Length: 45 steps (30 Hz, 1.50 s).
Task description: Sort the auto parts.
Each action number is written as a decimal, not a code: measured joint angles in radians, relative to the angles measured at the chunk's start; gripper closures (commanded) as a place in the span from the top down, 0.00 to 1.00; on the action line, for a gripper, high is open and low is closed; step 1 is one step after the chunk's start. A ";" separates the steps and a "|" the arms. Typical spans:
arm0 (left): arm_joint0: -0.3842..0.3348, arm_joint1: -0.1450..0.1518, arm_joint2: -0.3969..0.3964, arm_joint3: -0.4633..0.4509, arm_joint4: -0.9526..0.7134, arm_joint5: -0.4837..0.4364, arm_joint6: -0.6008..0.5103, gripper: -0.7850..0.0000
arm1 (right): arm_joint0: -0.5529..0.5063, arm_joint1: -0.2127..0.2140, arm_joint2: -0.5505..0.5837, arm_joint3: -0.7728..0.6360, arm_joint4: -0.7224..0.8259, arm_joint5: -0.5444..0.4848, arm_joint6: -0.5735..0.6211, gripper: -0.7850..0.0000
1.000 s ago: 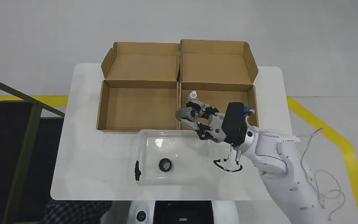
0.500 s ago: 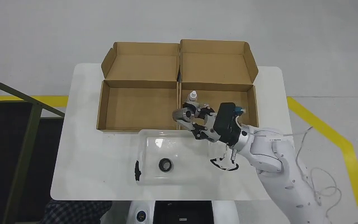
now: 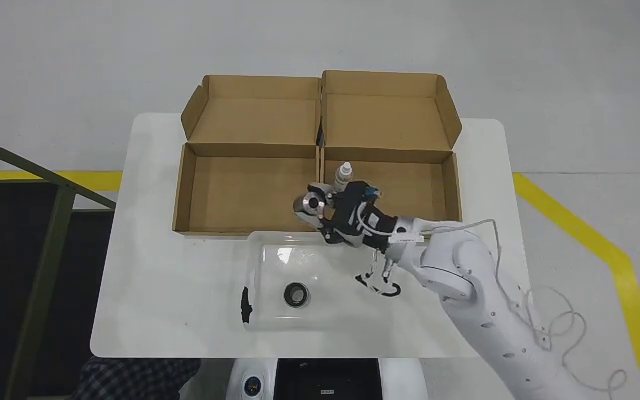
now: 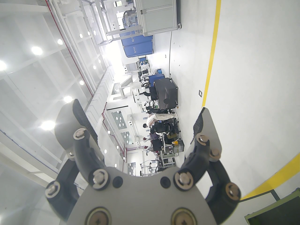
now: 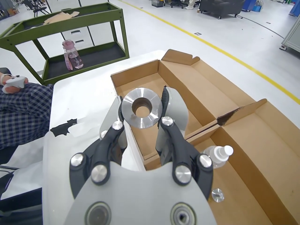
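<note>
My right gripper [image 3: 313, 206] is shut on a silver metal ring [image 3: 305, 205], which it holds over the near right corner of the left cardboard box [image 3: 215, 195]. In the right wrist view the ring [image 5: 142, 111] sits clamped between the two fingers [image 5: 166, 99] above that box's front wall [image 5: 138, 136]. The right cardboard box [image 3: 415, 185] holds a small white bottle [image 3: 344, 172] and a small metal disc [image 5: 218, 195]. My left gripper [image 4: 140, 115] is open, holds nothing and faces out into the room.
A clear plastic tray [image 3: 270, 260] at the table's front holds a black bearing [image 3: 295, 294]. A black scrap [image 3: 244, 305] lies at its left corner. Both box lids [image 3: 330, 105] stand open at the back. A green cart [image 3: 40, 200] stands left of the white table [image 3: 150, 250].
My right gripper has carried the metal ring to the left, from over the near left corner of the right box to the near right corner of the left box.
</note>
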 measured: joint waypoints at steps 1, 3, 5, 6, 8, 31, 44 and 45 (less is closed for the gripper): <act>0.000 0.000 0.000 0.000 0.000 0.000 0.000 1.00 | 0.009 -0.003 -0.011 0.009 -0.006 0.008 0.004 0.00; 0.000 0.000 0.000 0.000 0.000 0.000 0.000 1.00 | 0.031 -0.009 -0.036 0.033 -0.020 0.025 0.014 0.00; 0.000 0.000 0.000 0.000 0.000 0.000 0.000 1.00 | 0.050 -0.015 -0.056 0.056 -0.029 0.040 0.023 0.00; 0.000 0.000 0.000 0.000 0.000 0.000 0.000 1.00 | 0.063 -0.019 -0.069 0.071 -0.035 0.050 0.029 0.00; 0.000 0.000 0.000 0.000 0.000 0.000 0.000 1.00 | 0.084 -0.026 -0.089 0.093 -0.044 0.065 0.038 0.00; 0.000 0.000 0.000 0.000 0.000 0.000 0.000 1.00 | 0.313 -0.128 -0.312 0.346 -0.139 0.213 0.234 0.00; 0.000 0.000 0.000 0.000 0.000 0.000 0.000 1.00 | 0.392 -0.180 -0.363 0.467 -0.113 0.215 0.290 0.12; 0.000 0.000 0.000 0.000 0.000 0.000 0.000 1.00 | 0.396 -0.184 -0.366 0.476 -0.112 0.213 0.295 0.13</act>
